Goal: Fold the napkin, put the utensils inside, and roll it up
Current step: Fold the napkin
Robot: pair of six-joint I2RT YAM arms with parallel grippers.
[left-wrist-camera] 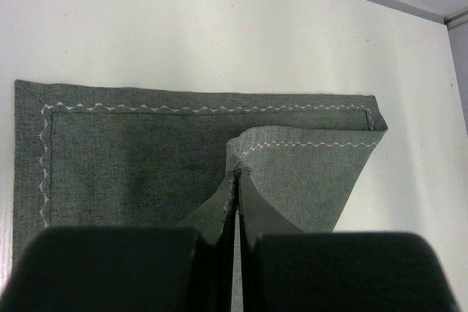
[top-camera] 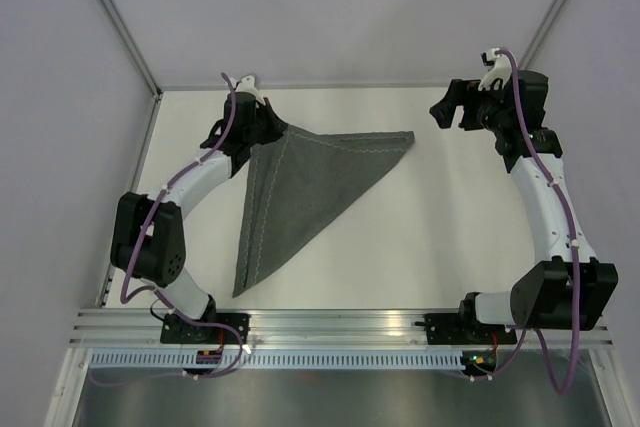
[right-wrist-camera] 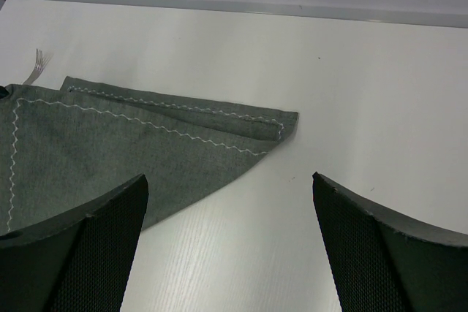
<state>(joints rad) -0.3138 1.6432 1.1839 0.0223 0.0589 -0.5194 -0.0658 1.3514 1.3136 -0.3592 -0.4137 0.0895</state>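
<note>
The dark grey napkin (top-camera: 300, 192) lies folded into a triangle on the white table, one point to the far right and one toward the near edge. My left gripper (top-camera: 268, 123) is shut on its far left corner, the pinched fabric lifted in a fold in the left wrist view (left-wrist-camera: 307, 173). My right gripper (top-camera: 452, 112) is open and empty, held above the table to the right of the napkin's right tip (right-wrist-camera: 281, 126). Silvery fork tines (right-wrist-camera: 36, 63) peek out beyond the napkin's far edge in the right wrist view; the rest of the utensils is hidden.
Grey enclosure walls and a metal frame (top-camera: 120, 27) bound the table at the back and sides. An aluminium rail (top-camera: 340, 325) carries both arm bases along the near edge.
</note>
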